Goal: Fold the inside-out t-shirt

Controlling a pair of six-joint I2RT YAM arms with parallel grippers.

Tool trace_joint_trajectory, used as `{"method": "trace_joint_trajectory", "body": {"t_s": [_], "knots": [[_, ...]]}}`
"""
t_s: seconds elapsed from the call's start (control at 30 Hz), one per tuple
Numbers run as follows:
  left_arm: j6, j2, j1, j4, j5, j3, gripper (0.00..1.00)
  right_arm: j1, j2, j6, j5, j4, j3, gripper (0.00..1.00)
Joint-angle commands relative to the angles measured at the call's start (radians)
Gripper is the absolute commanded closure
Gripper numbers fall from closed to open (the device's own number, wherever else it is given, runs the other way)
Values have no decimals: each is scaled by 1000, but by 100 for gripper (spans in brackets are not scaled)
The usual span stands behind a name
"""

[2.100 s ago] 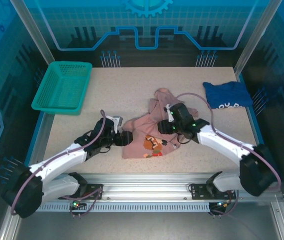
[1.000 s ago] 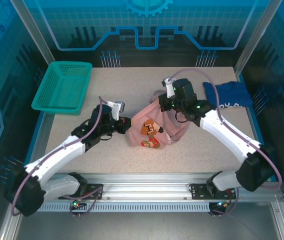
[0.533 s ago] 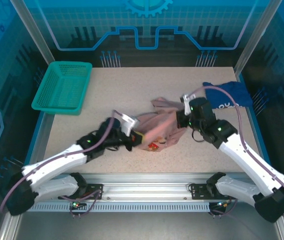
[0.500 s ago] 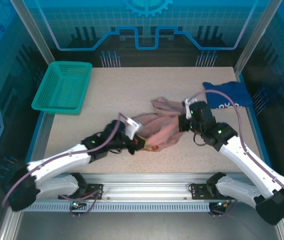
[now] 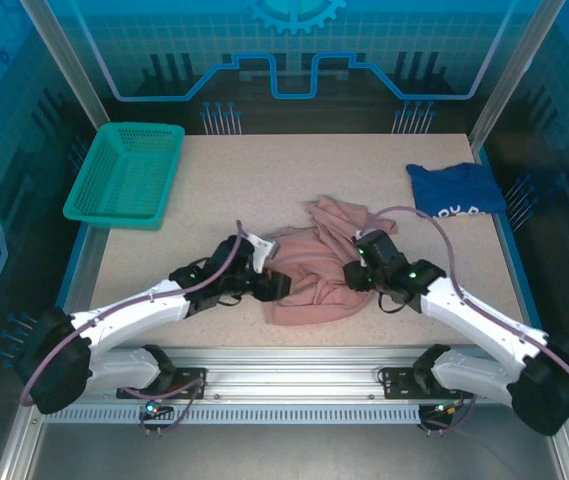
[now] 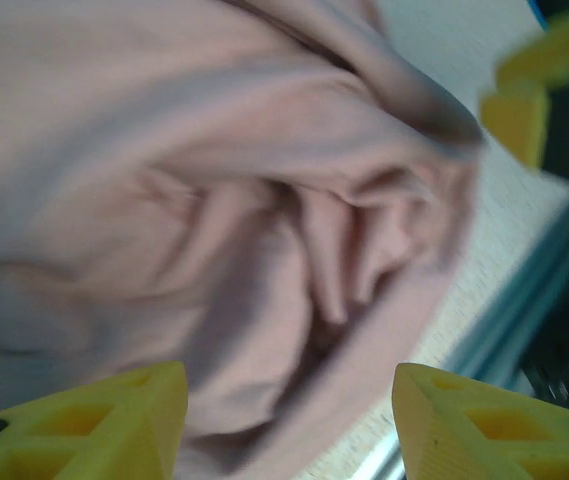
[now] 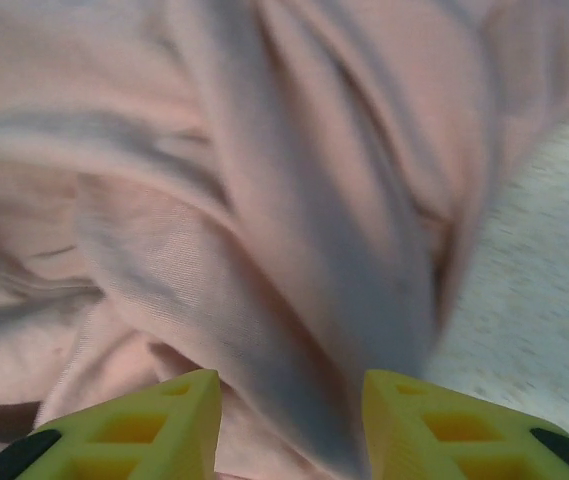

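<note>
The soft, limp pink t-shirt lies bunched well right of the basket, with the left gripper and right gripper spread at its sides; probably best pinched by a hem edge.

A speckled beige table stands inside blue translucent walls, the gear-printed one at 12 o'clock. An aluminium rail runs along its edge at 6 o'clock.
</note>
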Motion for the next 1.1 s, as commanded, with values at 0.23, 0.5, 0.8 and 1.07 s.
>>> {"method": "trace_joint_trajectory", "body": {"t_s": [0.23, 0.5, 0.8, 1.07], "knots": [[-241, 83, 69, -145, -111, -60, 38, 114, 282, -120, 70, 64, 121, 49], [-293, 229, 69, 25, 11, -52, 53, 107, 382, -169, 118, 62, 154, 66], [-203, 107, 105, -17, 8, -3, 100, 31, 209, -185, 5, -16, 233, 100], [-61, -301, 228, -175, -45, 59, 100, -194, -69, -142, -267, -20, 268, 100]]}}
